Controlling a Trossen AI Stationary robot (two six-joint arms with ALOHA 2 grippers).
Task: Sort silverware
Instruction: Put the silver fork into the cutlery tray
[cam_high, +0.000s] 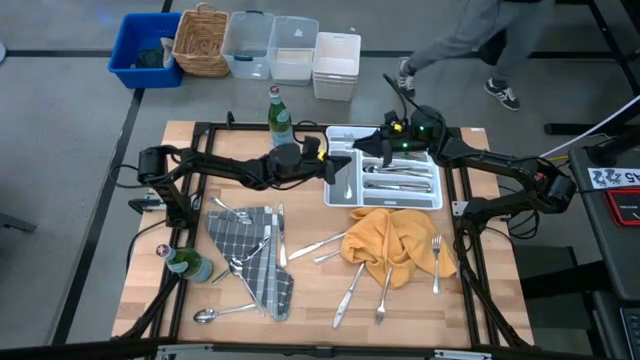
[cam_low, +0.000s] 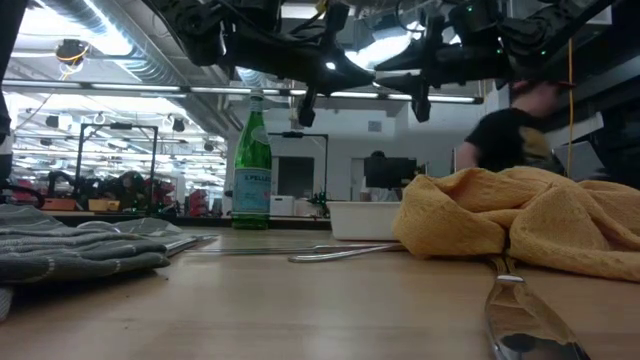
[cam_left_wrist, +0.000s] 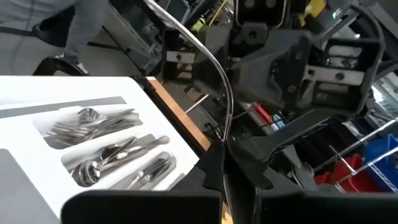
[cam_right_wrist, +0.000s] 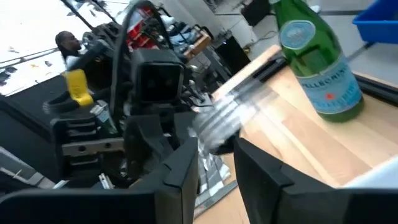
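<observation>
Slim shiny silverware (cam_high: 398, 178) — ribbed white tray (cam_high: 437, 200)

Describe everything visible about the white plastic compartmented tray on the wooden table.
The white plastic compartmented tray is a rectangular organiser with long slots, lying flat at the table's far side, just beyond the crumpled mustard-yellow cloth, whose edge meets or overlaps the tray's near rim. Its slots already hold sorted silverware: the left wrist view shows forks, spoons and knives in separate slots. Both grippers are above it, the left gripper at its left end, the right gripper at its far edge.
</observation>
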